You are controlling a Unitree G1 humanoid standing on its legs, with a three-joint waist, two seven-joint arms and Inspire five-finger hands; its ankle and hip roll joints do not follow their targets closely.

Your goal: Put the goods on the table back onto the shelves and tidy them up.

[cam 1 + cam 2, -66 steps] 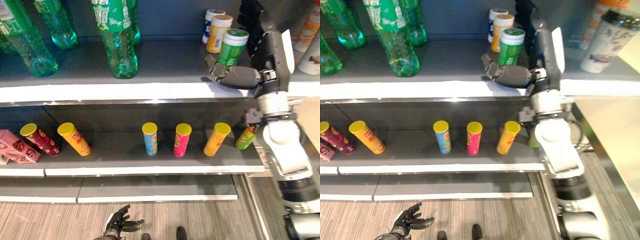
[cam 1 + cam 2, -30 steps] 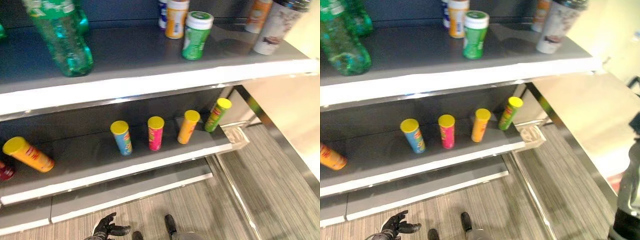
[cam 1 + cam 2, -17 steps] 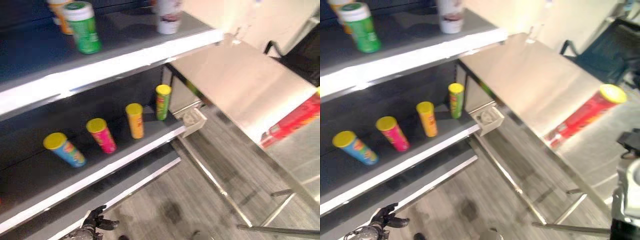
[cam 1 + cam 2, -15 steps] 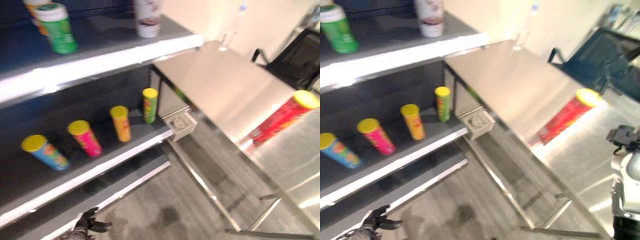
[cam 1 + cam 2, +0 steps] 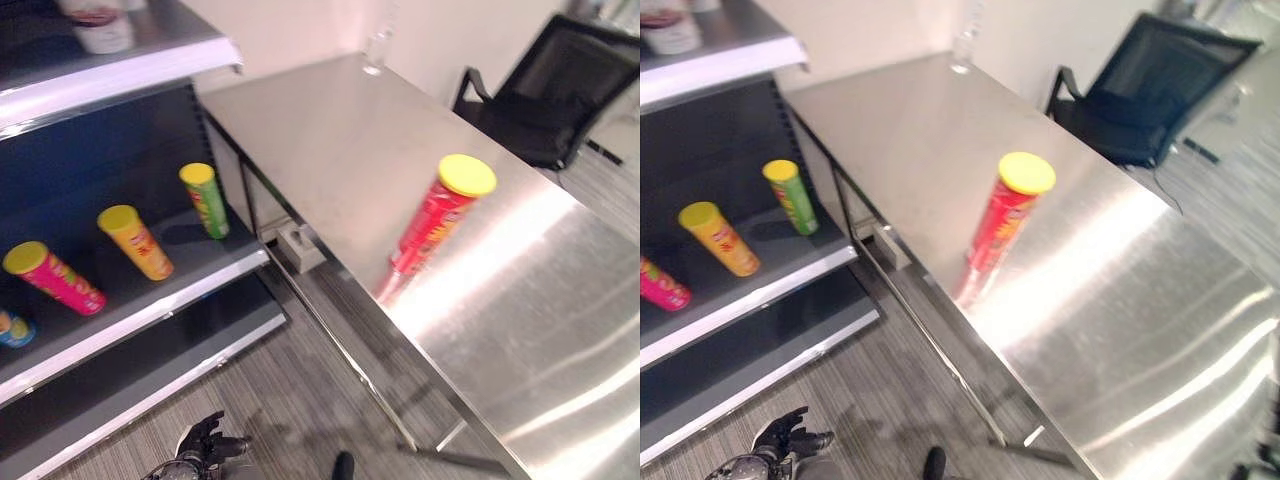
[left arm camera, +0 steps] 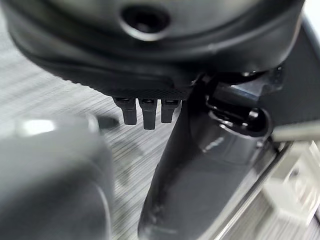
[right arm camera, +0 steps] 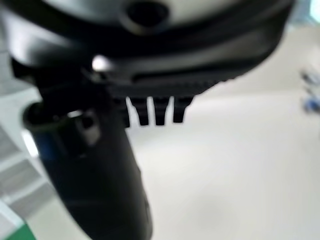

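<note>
A tall red chip can (image 5: pixel 432 218) with a yellow lid stands upright on the steel table (image 5: pixel 520 300), near its front edge, and also shows as the red can (image 5: pixel 1002 218) in the right eye view. Neither hand touches it. My left hand (image 5: pixel 203 447) hangs low over the floor, fingers spread and open, holding nothing. In its own wrist view my right hand (image 7: pixel 95 170) has a straight thumb and relaxed fingers with nothing held. On the lower shelf (image 5: pixel 150 310) stand green (image 5: pixel 205 200), orange (image 5: pixel 135 242) and pink (image 5: pixel 55 278) cans.
A white cup (image 5: pixel 95 25) sits on the upper shelf at the left. A black office chair (image 5: pixel 540 100) stands behind the table's far side. A clear bottle (image 5: pixel 375 55) is at the table's far edge. Striped floor lies between shelves and table.
The whole view has swung right, from the shelves to the steel table, bringing the red can into sight. My right arm has left the upper shelf. My left hand stays low.
</note>
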